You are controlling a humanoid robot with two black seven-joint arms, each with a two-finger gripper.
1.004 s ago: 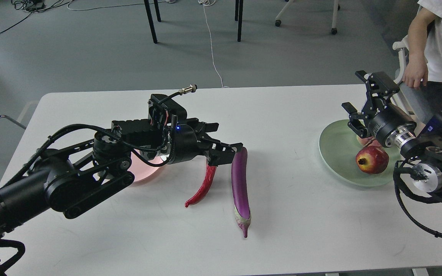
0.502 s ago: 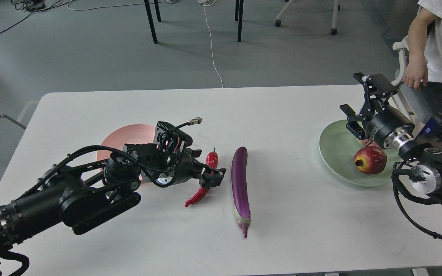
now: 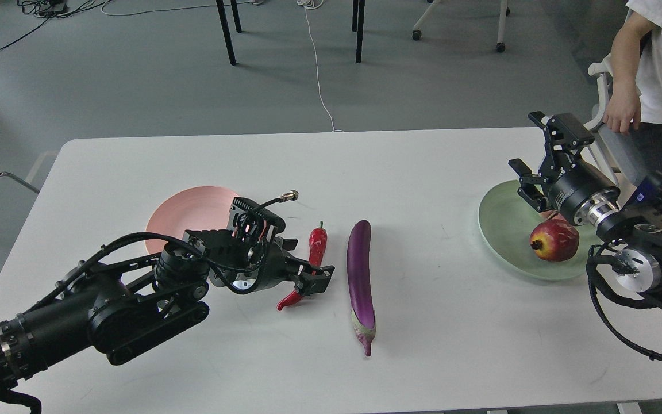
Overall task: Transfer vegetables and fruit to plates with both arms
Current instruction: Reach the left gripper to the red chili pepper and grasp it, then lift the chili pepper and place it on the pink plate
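1. White table (image 3: 423,172) fills the middle of the frame; grey floor lies beyond it in the upper part, with dark chair legs (image 3: 224,29), a white cord (image 3: 316,69) and a person (image 3: 653,69) at upper right.
2. At centre, the red chili pepper (image 3: 315,247) lies on the table, its green stem toward the top of the frame. The left gripper (image 3: 308,275) sits low over the pepper's lower half, its fingers spread on either side; whether they press it I cannot tell.
3. Just right of the pepper lies the purple eggplant (image 3: 360,276), apart from it, pale tip toward the bottom of the frame.
4. Left of centre, the pink plate (image 3: 184,210) is partly covered by the left arm.
5. At right, the pale green plate (image 3: 503,224) holds the pomegranate (image 3: 554,240). The right gripper (image 3: 538,167) hangs above the plate's far side with its fingers apart, holding nothing.
6. A sliver of pinkish fruit (image 3: 548,214) shows behind the right wrist, mostly hidden. The plate's right edge is covered by the right arm.
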